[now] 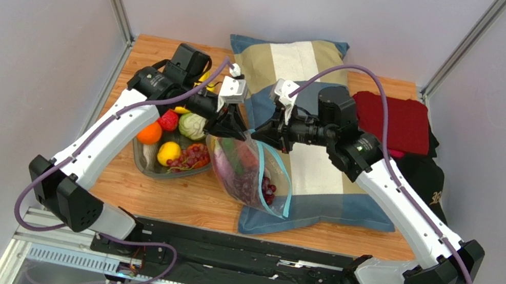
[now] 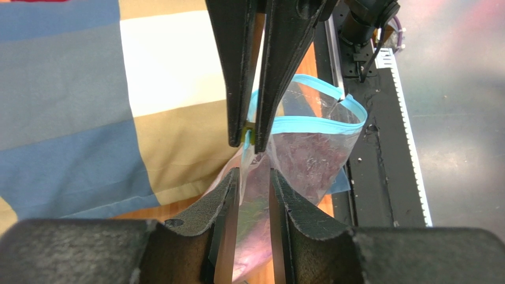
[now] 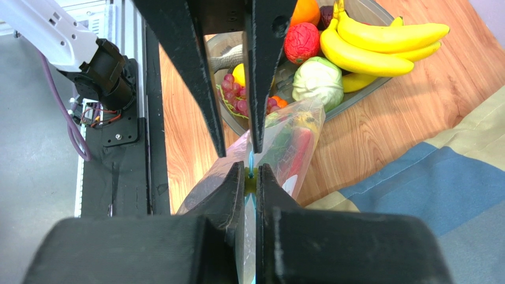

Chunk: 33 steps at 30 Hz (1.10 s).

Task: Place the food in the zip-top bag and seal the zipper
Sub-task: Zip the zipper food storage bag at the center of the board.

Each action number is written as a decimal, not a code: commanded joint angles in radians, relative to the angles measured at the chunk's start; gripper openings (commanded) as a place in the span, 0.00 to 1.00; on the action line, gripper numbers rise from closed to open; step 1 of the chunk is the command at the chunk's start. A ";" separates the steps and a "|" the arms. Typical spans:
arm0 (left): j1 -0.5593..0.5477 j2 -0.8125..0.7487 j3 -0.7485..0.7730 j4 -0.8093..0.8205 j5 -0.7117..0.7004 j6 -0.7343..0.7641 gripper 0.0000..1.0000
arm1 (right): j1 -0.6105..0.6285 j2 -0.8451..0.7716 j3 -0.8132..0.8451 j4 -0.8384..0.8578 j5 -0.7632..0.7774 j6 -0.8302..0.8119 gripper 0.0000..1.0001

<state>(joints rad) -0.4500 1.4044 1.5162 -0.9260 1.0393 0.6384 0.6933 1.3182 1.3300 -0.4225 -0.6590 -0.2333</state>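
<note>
Clear plastic zip-top bag (image 1: 250, 174), glossy food (image 1: 169, 153), matt cloth pillow (image 1: 300, 60), wooden table (image 1: 168, 197)

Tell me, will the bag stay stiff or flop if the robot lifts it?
Probably floppy: the bag is thin clear film, wrinkled and slumped below the grippers. It would likely hang bottom-heavy, since grapes sit inside. It may be slippery too; the film looks glossy.
</note>
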 commanded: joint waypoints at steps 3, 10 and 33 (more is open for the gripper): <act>0.002 -0.009 0.055 0.013 0.056 0.090 0.31 | 0.003 -0.037 -0.008 0.060 -0.050 -0.038 0.00; -0.021 0.019 0.078 0.024 0.019 0.084 0.19 | 0.006 -0.033 0.000 0.060 -0.056 -0.023 0.00; 0.128 -0.050 0.021 0.046 0.160 0.041 0.28 | -0.003 -0.040 -0.048 -0.007 -0.019 -0.021 0.00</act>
<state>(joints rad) -0.3130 1.3758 1.5249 -0.7643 1.1027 0.5163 0.6926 1.3064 1.2644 -0.4519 -0.6743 -0.2443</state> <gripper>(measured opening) 0.134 0.040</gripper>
